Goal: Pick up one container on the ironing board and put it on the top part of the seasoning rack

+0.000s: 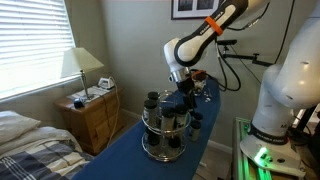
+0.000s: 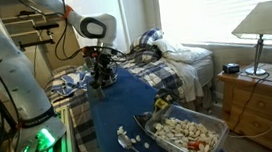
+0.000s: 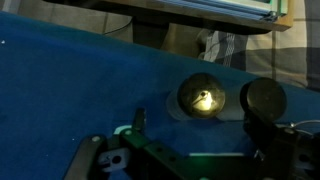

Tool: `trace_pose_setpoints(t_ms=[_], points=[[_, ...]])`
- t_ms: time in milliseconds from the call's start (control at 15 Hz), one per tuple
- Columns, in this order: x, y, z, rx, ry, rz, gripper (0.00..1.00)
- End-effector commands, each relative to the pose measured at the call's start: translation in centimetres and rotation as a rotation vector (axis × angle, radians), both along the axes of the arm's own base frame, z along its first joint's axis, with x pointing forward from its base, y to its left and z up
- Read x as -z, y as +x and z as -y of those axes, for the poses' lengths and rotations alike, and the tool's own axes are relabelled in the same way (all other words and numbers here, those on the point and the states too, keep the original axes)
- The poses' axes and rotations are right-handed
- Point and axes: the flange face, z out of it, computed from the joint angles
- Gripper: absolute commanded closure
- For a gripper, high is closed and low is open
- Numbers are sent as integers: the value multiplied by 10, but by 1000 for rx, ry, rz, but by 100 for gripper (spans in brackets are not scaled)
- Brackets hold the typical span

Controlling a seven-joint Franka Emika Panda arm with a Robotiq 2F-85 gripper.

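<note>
The ironing board (image 1: 125, 150) has a dark blue cover and shows in both exterior views (image 2: 115, 113). The silver two-tier seasoning rack (image 1: 163, 128) stands on it with dark-lidded jars around its tiers. My gripper (image 1: 181, 88) hangs just above and behind the rack's top; it also shows in an exterior view (image 2: 100, 67). In the wrist view the gripper (image 3: 200, 128) is open and empty. Just ahead of its fingers are a jar with a shiny top (image 3: 202, 95) and a dark-lidded jar (image 3: 265, 98), seen from above with blue cover around them.
A wooden nightstand (image 1: 92, 115) with a lamp (image 1: 80, 65) stands beside the bed (image 1: 30, 145). A clear plastic tub of pale items (image 2: 187, 133) and a spoon-like utensil (image 2: 132, 143) lie on the board's near end. My own arm's base (image 1: 280, 154) is close by.
</note>
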Motion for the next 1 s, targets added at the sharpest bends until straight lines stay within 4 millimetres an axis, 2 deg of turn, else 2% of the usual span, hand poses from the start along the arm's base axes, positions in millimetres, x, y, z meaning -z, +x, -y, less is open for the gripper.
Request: trace_pose_setpoints(t_ms=[0,133,200,267,400,600,800,933], points=[[7,-3,-1,18,15,-28,0],[11,-4,-1,18,18,-39,0],[12,-4,-1,18,17,-45,8],[14,-4,-1,18,17,-50,26],[16,-4,0,20,17,-61,41],[20,-5,-1,23,23,-84,8],[23,-6,0,26,29,-104,0],[25,-6,0,31,35,-113,0]])
